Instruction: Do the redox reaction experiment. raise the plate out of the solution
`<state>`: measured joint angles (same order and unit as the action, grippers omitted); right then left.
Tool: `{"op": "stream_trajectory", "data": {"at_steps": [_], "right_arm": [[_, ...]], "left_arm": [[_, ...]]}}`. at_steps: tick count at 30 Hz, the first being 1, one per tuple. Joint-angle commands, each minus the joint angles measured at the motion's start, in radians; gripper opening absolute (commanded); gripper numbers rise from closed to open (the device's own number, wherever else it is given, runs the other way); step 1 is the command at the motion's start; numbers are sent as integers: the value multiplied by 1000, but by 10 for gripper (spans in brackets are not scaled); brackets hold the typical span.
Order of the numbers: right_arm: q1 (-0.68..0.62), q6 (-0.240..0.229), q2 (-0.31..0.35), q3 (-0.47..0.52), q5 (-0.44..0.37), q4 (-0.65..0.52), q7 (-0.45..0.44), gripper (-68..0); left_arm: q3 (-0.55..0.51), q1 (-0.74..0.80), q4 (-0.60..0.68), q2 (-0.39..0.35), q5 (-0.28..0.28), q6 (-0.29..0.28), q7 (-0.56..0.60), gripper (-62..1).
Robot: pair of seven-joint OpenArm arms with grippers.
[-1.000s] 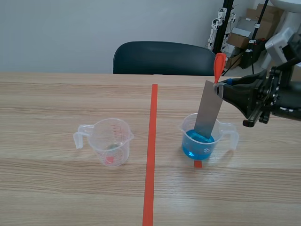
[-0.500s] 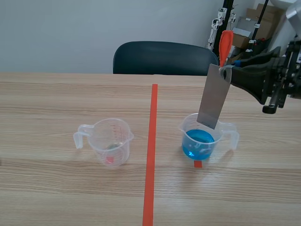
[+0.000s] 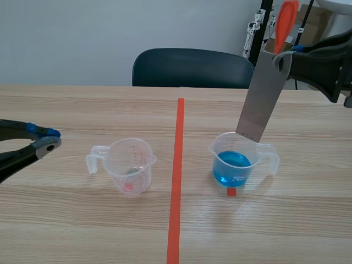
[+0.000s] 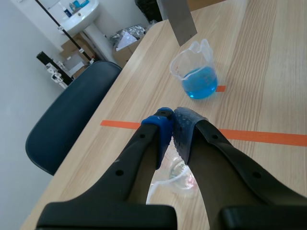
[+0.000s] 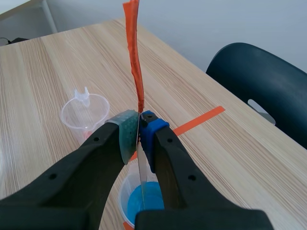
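Your wooden table (image 3: 66, 231) holds two clear plastic cups, and there is one grey metal plate. Both of your grippers are in view.

Nearest you, at the left edge, your left gripper (image 3: 48, 139) comes in level above the table. Its fingers are closed together on nothing, and it sits near the left cup.

Farther in, the cups stand on either side of the red tape line (image 3: 176, 192). The left cup (image 3: 130, 165) looks nearly empty. The right cup (image 3: 234, 165) holds the blue solution (image 3: 232, 166).

Above the right cup hangs the plate (image 3: 264, 96). It is tilted so its top leans right. Its lower edge is over the cup's mouth, clear of the blue liquid.

Your right gripper (image 5: 139, 125) enters high from the right. Its two pads are clamped on the plate's upper end. One orange strip (image 3: 285, 19) sticks up above them.

Farthest away, one dark chair (image 3: 192, 67) stands behind the table.
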<state>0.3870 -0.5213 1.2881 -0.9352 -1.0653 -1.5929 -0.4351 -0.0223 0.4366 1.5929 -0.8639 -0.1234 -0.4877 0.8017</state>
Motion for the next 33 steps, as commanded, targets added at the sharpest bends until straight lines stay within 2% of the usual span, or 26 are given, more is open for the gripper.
{"op": "stream_trajectory", "data": {"at_steps": [1, 7, 13, 18, 20, 23, 25, 29, 33], "right_arm": [[32, -3, 23, 15, -45, -13, -16, -669], [32, -3, 51, 19, -93, -27, -16, -669], [32, -3, 53, 20, -114, -28, -15, -669], [43, -3, 52, 21, -118, -28, -11, -669], [53, -3, 52, 21, -145, -28, -1, -669], [76, -3, 47, 21, -182, -28, 35, -669], [82, -3, 39, 21, -185, -28, 39, -669], [82, -3, 13, 21, -185, -28, 86, -669], [82, -3, -3, 21, -185, -28, 110, -669]], "left_arm": [[33, -24, 13, 27, 10, -5, -30, -569], [161, -144, 21, 93, -3, -33, -172, -569], [274, -256, 21, 167, -92, -33, -286, -569], [317, -336, 21, 214, -100, -44, -360, -569], [326, -363, 21, 228, -100, -55, -386, -569], [328, -393, 21, 249, -113, -62, -412, -569], [333, -410, 21, 258, -135, -68, -412, -569], [363, -455, 18, 288, -141, -77, -485, -569], [401, -497, 18, 332, -193, -77, -529, -569]]}}
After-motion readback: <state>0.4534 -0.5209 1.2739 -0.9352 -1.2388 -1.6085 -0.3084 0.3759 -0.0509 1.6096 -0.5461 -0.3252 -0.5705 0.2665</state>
